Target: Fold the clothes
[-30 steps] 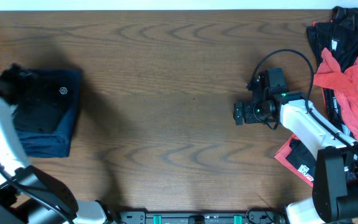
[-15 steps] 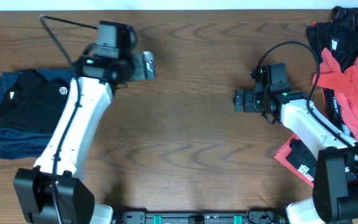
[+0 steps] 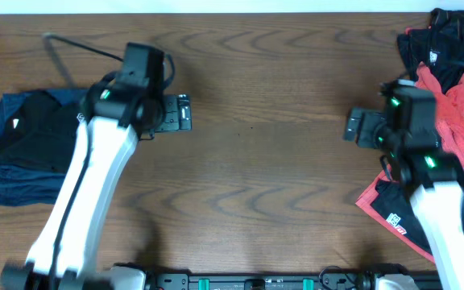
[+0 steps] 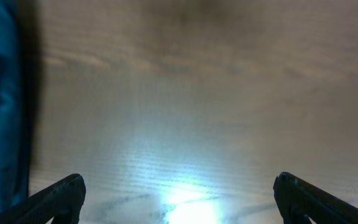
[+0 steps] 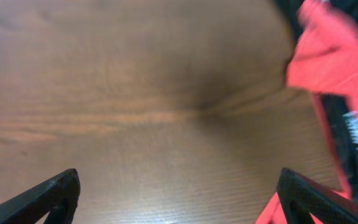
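A folded stack of black and navy clothes [image 3: 31,149] lies at the table's left edge; its blue edge shows in the left wrist view [image 4: 2,106]. A heap of red and black clothes [image 3: 445,105] lies unfolded along the right edge, and it shows in the right wrist view [image 5: 340,81]. My left gripper [image 3: 177,113] is open and empty over bare wood to the right of the stack. My right gripper [image 3: 359,129] is open and empty just left of the red heap.
The wooden table [image 3: 256,161] spans the view. The robot bases and a black rail [image 3: 256,282] sit at the front edge. My left arm reaches across the table's left part.
My left arm swung away from the folded stack toward the middle. My right gripper moved right, closer to the red heap.
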